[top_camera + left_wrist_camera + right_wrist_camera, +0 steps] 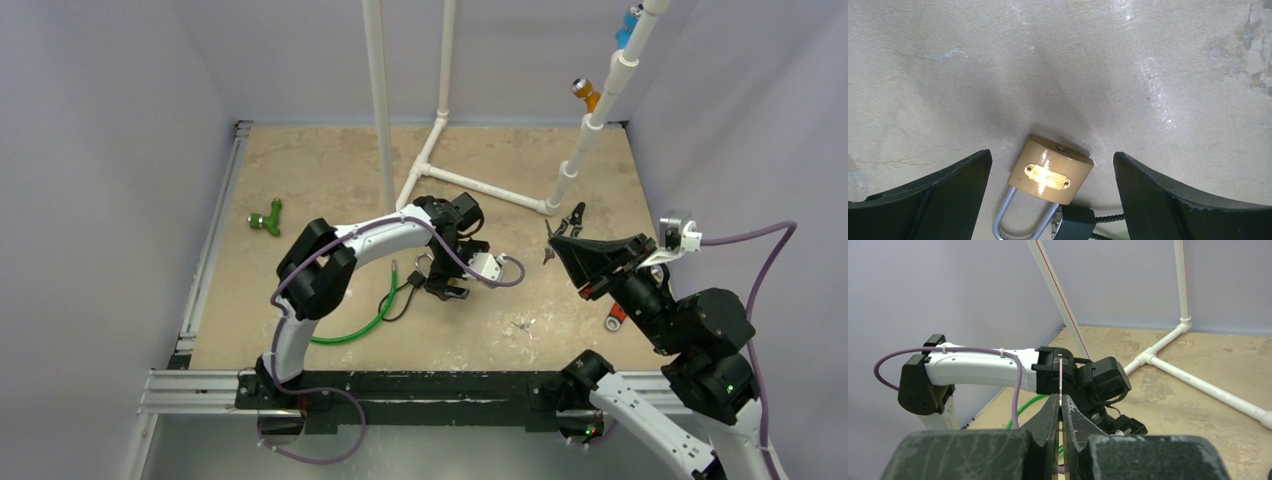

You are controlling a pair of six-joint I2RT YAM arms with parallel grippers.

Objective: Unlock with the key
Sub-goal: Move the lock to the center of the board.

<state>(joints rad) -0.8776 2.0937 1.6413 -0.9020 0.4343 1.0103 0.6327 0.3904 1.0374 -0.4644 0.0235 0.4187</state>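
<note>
Left gripper (pixel 1050 154) is spread wide with nothing in it. Its two dark fingers (pixel 933 200) stand either side of a brass padlock (pixel 1050 175), and neither touches it. The padlock lies flat on the tan table (pixel 948 75), label side up. Its long axis runs from the silver shackle (pixel 1004 215), which is cut off at the bottom edge of the left wrist view, up to the keyhole (pixel 1062 148) end. That end points away from the camera and leans a little to the right. A black fitting (pixel 1075 222) on a thin cable sits against the shackle and is only partly in view. From above, the left gripper hides the lock body.

Right gripper (pixel 1060 402) is pinched closed on a key (pixel 1061 377) — held in the air off to the right, well apart from the padlock. The key is seen edge-on as a thin upright sliver with its tip up. Its head is buried between the fingers, and its teeth cannot be made out.
</note>
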